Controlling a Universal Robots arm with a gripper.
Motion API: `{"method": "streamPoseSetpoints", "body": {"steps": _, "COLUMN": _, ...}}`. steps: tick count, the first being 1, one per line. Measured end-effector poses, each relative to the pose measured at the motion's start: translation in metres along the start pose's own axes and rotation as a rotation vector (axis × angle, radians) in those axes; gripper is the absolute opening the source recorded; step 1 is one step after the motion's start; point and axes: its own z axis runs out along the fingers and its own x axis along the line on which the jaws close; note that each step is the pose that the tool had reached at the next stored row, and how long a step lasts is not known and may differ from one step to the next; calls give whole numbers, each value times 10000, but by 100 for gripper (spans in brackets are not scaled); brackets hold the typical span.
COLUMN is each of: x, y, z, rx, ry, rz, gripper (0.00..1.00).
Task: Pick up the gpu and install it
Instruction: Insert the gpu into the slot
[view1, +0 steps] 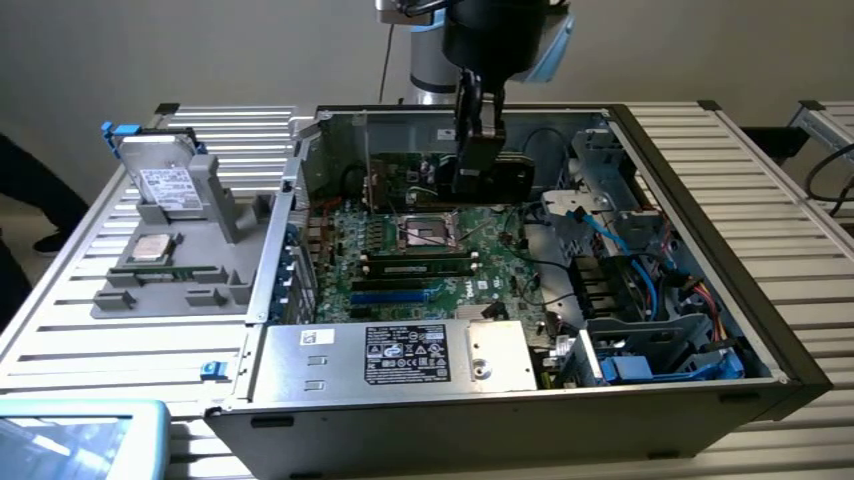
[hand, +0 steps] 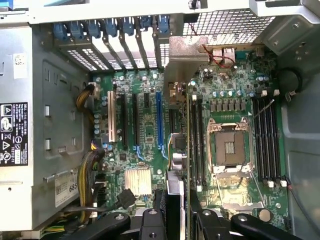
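Ribbed aluminium table (view1: 747, 170) carries your whole job: an open computer case (view1: 467, 435) lying on its side at the middle, and a grey parts tray (view1: 220, 250) by the table's edge on the exterior view's left, with a silver hard drive (view1: 167, 186) propped in it. Your gripper (view1: 475, 125) hangs inside the case, toward its far wall. Its fingers are clamped on the gpu (view1: 491, 175), one on each flat face, so you are carrying the card, not reaching for it. It hangs straight down from the gripper, lower edge toward the motherboard (view1: 507, 270), and looks to be clear of the board, as far as you can judge.

In the wrist view you look down along the card's upper edge. The gpu (hand: 176, 190) shows as a thin dark strip running away from between the fingers (hand: 150, 222) and ending at its metal bracket (hand: 184, 60), near the case's slotted rear wall. That long axis runs parallel to the expansion slots, so you have no twist to worry about.

What matters is the sideways offset. The card sits between the blue slot (hand: 160, 120) and the nearest memory slots (hand: 195, 135), so the blue slot lies close to it, on the side away from the cpu socket (hand: 230, 147). One black slot lies nearer the card than the blue one; the others lie further off the same way. Whether the bracket lines up with a rear opening, you cannot tell from these views.
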Motion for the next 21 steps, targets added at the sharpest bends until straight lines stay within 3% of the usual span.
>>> {"method": "streamPoseSetpoints", "body": {"steps": 4, "x": 2, "y": 36, "z": 29, "rx": 64, "ry": 4, "rz": -148, "gripper": 28}}
{"method": "streamPoseSetpoints", "body": {"steps": 15, "x": 20, "y": 226, "z": 143, "rx": 78, "ry": 23, "rz": -565, "gripper": 28}}
{"method": "streamPoseSetpoints", "body": {"steps": 21, "x": 33, "y": 396, "z": 213, "rx": 81, "ry": 29, "rz": -671, "gripper": 28}}
